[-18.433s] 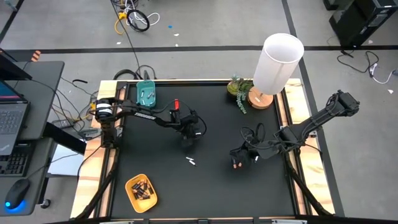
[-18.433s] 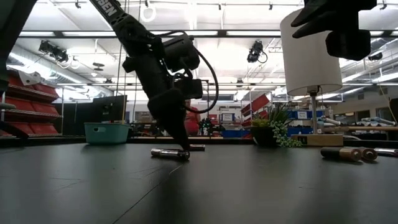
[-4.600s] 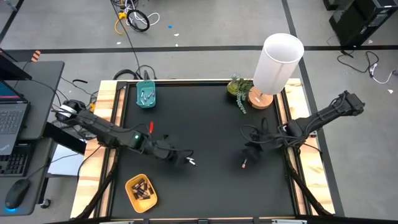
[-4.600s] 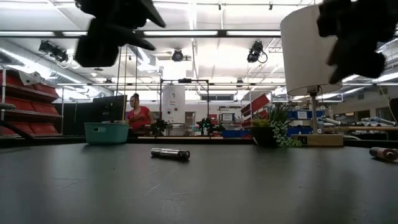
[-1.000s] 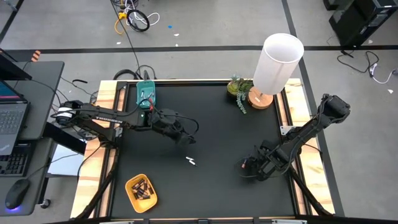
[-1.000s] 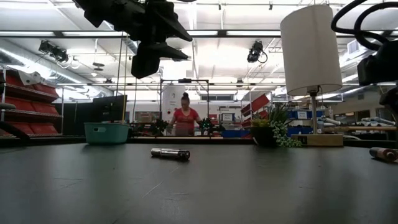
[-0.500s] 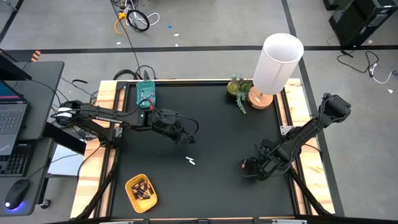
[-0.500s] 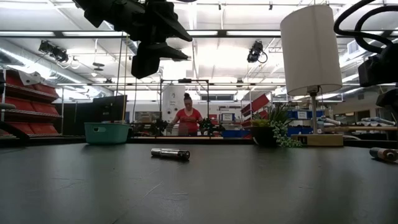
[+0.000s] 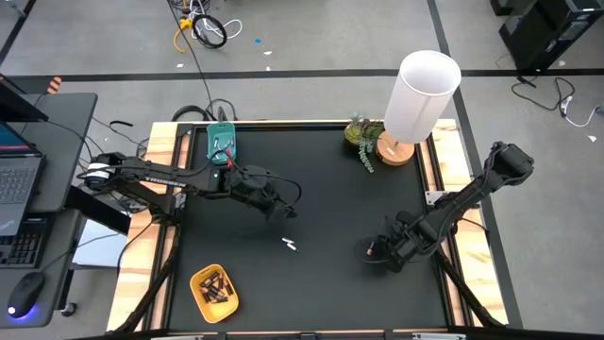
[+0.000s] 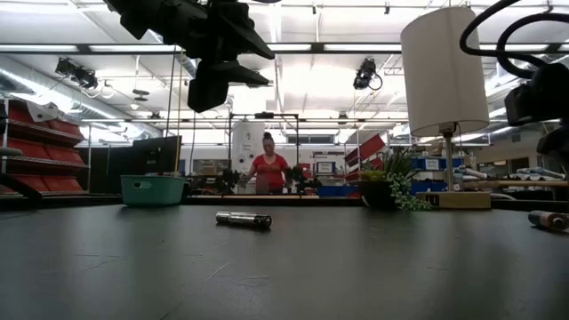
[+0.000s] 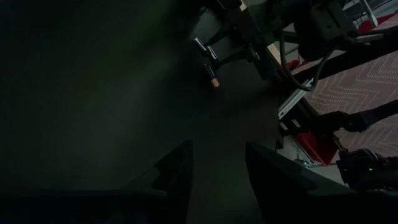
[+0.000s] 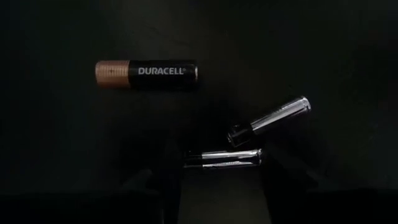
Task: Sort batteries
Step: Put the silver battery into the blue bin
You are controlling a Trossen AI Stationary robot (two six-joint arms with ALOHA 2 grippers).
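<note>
In the right wrist view, three batteries lie on the black mat: a dark one with a copper end [image 12: 147, 73] and two silvery ones [image 12: 268, 119] [image 12: 224, 159]. My right gripper [image 12: 222, 169] [image 9: 375, 253] points down over them at the table's right, shut on the nearer silvery one. My left gripper [image 9: 285, 212] [image 11: 219, 155] hangs open above the mat left of centre, with nothing seen between its fingers. Two pale batteries [image 9: 291, 246] [image 10: 243, 219] lie on the mat near it. The yellow tray [image 9: 200, 300] holds several dark batteries; the teal tray [image 9: 222, 142] stands at the far left. My right gripper has the nearer silvery battery's two ends [image 12: 189, 160] between its two fingers [image 12: 171, 177], so the battery spans the gap lengthwise. The fingers come from above, pointing down. The battery lies flat on the mat.
A white lamp [image 9: 422, 99] on a wooden base and a small plant [image 9: 360, 137] stand at the far right corner. A person [image 10: 268, 171] stands in the room beyond the far edge. Bare mat stretches between the two arms.
</note>
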